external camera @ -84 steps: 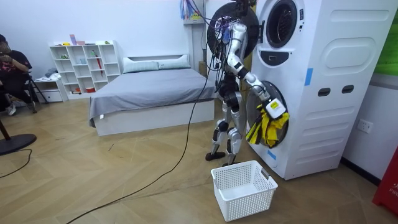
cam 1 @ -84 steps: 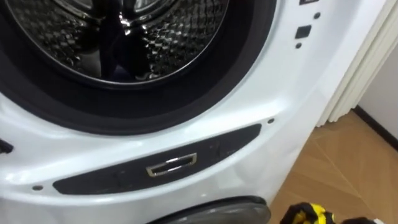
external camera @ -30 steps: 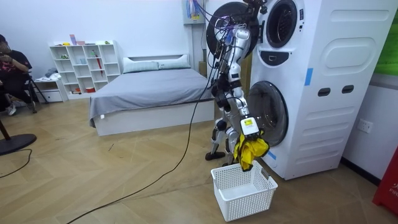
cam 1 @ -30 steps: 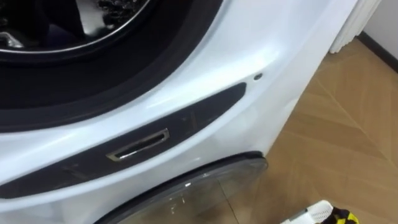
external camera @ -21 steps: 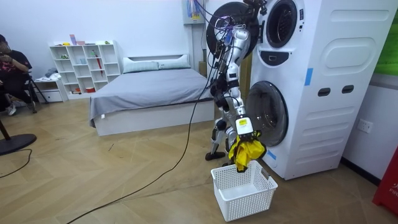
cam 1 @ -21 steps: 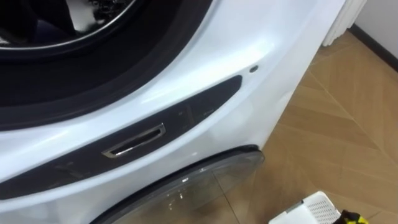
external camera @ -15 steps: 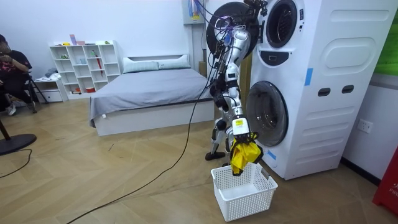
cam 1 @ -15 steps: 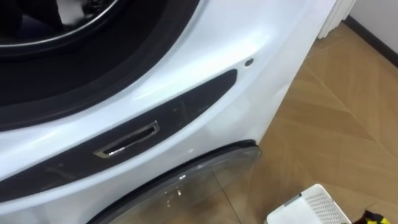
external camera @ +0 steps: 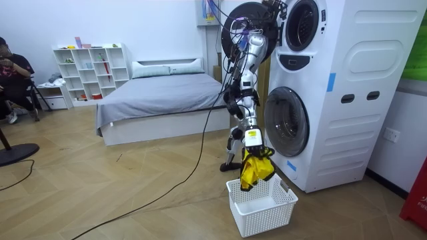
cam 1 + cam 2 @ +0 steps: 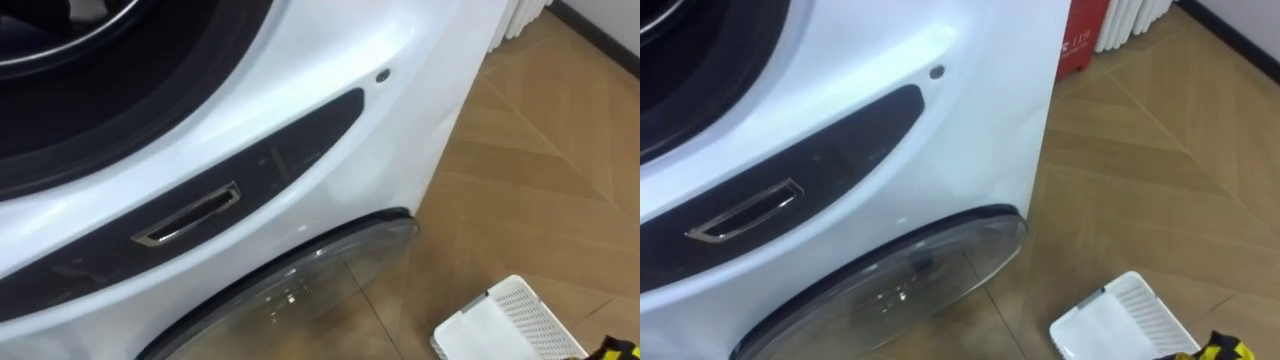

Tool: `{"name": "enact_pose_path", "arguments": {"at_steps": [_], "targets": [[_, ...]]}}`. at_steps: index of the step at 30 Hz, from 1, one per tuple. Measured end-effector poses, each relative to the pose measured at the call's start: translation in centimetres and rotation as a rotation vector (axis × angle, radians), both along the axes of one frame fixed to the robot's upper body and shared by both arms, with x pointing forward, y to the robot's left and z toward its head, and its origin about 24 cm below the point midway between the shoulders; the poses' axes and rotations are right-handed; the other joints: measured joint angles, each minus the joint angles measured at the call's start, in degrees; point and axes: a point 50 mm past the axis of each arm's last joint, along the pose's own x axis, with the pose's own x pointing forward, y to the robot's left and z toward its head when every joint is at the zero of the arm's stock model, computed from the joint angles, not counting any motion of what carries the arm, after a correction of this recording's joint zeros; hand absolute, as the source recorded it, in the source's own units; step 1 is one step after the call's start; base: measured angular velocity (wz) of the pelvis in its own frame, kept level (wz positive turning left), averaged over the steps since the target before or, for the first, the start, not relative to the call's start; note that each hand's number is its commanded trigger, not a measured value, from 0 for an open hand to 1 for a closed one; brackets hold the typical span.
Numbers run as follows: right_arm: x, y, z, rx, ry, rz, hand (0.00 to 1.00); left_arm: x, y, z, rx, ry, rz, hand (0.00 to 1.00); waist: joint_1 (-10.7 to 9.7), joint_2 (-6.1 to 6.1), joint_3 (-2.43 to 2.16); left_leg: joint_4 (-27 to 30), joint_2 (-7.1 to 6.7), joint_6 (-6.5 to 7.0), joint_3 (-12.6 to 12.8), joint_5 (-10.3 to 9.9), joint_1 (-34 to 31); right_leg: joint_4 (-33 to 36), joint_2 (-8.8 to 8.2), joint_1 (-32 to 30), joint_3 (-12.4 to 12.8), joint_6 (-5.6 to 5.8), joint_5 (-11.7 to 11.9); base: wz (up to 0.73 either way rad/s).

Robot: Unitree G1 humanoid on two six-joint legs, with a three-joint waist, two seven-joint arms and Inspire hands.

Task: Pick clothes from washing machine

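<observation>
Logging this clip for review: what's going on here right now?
The robot stands beside the white washing machine, its right hand lowered and closed on a yellow garment. The garment hangs over the white laundry basket on the wooden floor, its lower end about level with the rim. It is not yet released; dropping it in looks like the next step.

White washing machine front, white basket corner lower right.
</observation>
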Motion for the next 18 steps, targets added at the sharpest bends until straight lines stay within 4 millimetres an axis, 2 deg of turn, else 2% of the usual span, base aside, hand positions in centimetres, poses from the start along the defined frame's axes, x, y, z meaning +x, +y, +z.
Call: {"name": "enact_pose_path", "arguments": {"at_steps": [8, 18], "targets": [[0.09, -0.44, 0.35, -0.032, -0.007, -0.046, 0.00, 0.21, -0.58, -0.07, -0.005, 0.001, -0.039, 0.00, 0.4, 1.11, -0.01, 0.3, 0.02, 0.25, 0.3, -0.2, -0.2, 0.2, 0.12, -0.2, 0.0, 0.04, 0.0, 0.00], [-0.13, -0.95, 0.58, -0.042, -0.005, -0.058, 0.00, 0.27, -0.56, -0.06, -0.005, 0.001, -0.039, 0.00, 0.1, 1.14, -0.05, 0.2, -0.07, 0.26, 0.1, -0.2, -0.1, 0.3, -0.02, -0.2, 0.0, 0.06, 0.0, 0.00]]}}
